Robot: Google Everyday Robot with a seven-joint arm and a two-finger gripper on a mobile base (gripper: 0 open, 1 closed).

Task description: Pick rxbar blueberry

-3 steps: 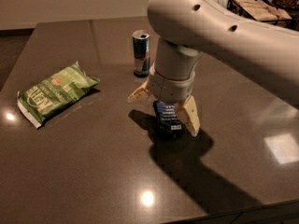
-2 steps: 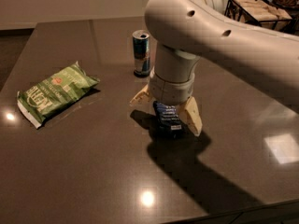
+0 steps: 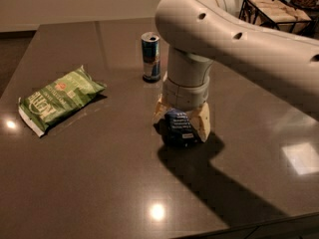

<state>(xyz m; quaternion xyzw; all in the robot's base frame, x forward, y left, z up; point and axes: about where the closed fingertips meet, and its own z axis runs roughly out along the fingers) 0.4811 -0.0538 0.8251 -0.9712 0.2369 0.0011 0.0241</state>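
The rxbar blueberry (image 3: 179,127) is a small dark-blue wrapped bar with white lettering, lying on the dark table just right of the middle. My gripper (image 3: 181,119) points straight down over it, with the bar between its two tan fingers (image 3: 203,123), one on each side. The fingers are still spread and stand close against the bar's edges. The bar rests on the table. The white arm comes in from the upper right and hides the top of the bar.
A blue-silver drink can (image 3: 150,56) stands just behind the gripper. A green chip bag (image 3: 57,98) lies at the left. A dark wire basket (image 3: 271,11) stands at the back right. The table's front edge (image 3: 239,228) runs along the bottom.
The fingers have drawn in a little toward the bar, the left one most. The arm has come down a little, and the bar stays in the same place.
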